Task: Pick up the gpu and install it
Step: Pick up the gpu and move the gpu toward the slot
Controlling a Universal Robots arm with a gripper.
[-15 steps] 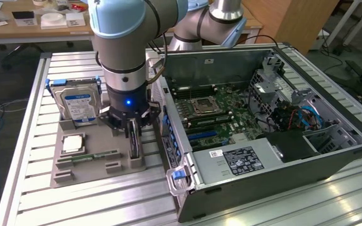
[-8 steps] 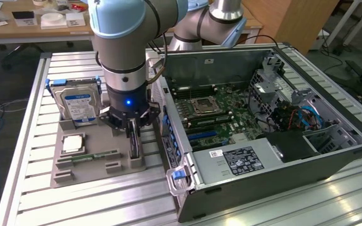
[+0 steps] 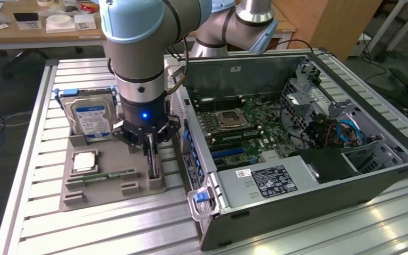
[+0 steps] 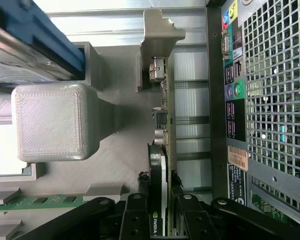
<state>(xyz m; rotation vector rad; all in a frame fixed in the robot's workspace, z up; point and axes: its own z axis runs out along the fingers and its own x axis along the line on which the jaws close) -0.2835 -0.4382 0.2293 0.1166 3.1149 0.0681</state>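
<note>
**Fig.** We show the gpu (image 4: pixel 163 145) standing on edge in a slot of the grey holder (image 4: pixel 117 170), just beside the rear panel of the computer case (image 4: pixel 275 100). The gripper (image 4: pixel 160 192) straddles the card's upper edge, and its jaws look closed against both faces, with no gap visible. We judge the card light, stiff and fragile. It is best held across its flat faces near mid-length, away from the gold contact edge.

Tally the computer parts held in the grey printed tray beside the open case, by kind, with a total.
Silver hard drive with blue-white label: 1
Square pale processor chip: 1
Narrow green memory stick: 1
Thin black gpu card standing on edge: 1
Total: 4
</note>
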